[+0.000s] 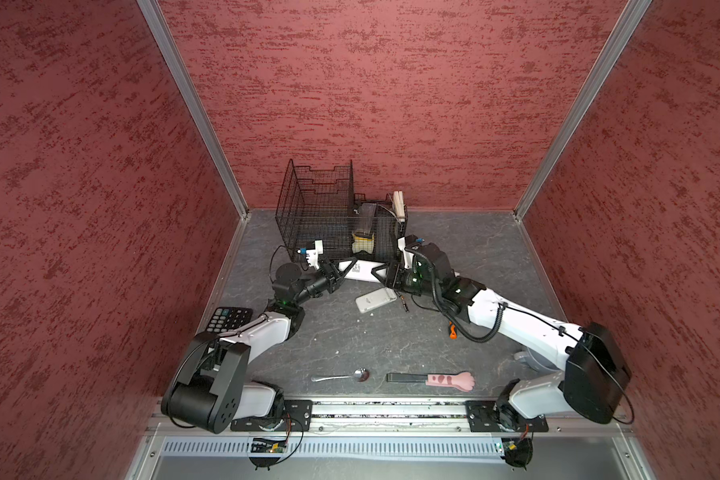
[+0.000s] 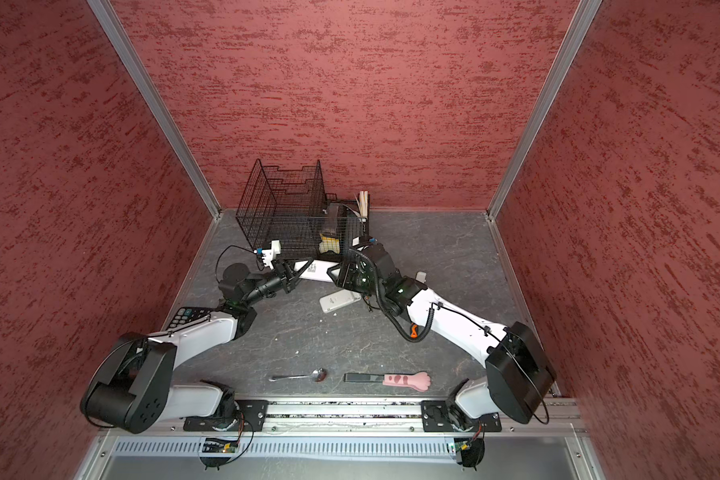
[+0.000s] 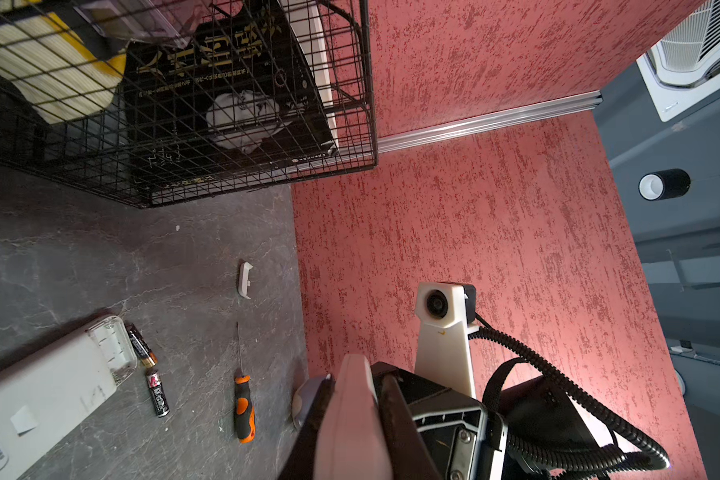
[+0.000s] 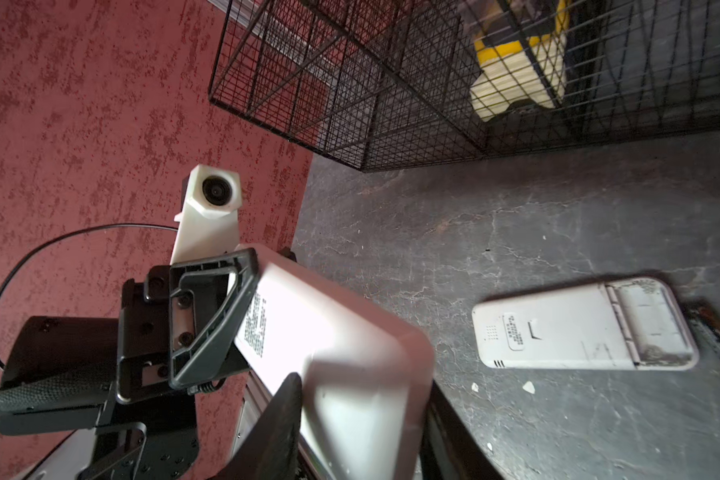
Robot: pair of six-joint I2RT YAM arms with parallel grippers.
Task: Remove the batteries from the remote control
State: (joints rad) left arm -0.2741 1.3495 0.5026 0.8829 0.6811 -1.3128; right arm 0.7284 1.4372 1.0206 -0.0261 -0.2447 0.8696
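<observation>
A white remote control [image 1: 362,268] is being held in the air, level, above the middle of the dark grey surface [image 1: 350,340], just in front of the wire basket [image 1: 321,208] that is standing at the far edge. One end of it is being clamped by the left gripper [image 1: 344,268], whose jaws are pressed together on it. The other end is being flanked by the right gripper [image 1: 381,274], whose black fingers [image 3: 312,415] are still part open around the remote, so it is not being gripped there yet.

A second remote control [image 1: 375,300] is lying flat on the surface just below the held one, its back turned up and its battery bay uncovered in the right wrist view. A first battery [image 3: 142,345] is lying on the surface just beside that open end, and a second battery [image 3: 157,392] is lying nearly end to end with it. Only these two are being shown.

A screwdriver [image 3: 242,399] is lying near them, toward the right edge, partly covered by the right arm in both top views. A small white cover [image 3: 246,280] is lying apart, nearer the far right corner. A calculator [image 1: 229,319] is lying by the left edge, and a spoon [image 1: 341,376] and a pink paw-shaped tool [image 1: 433,380] are lying along the near edge.
</observation>
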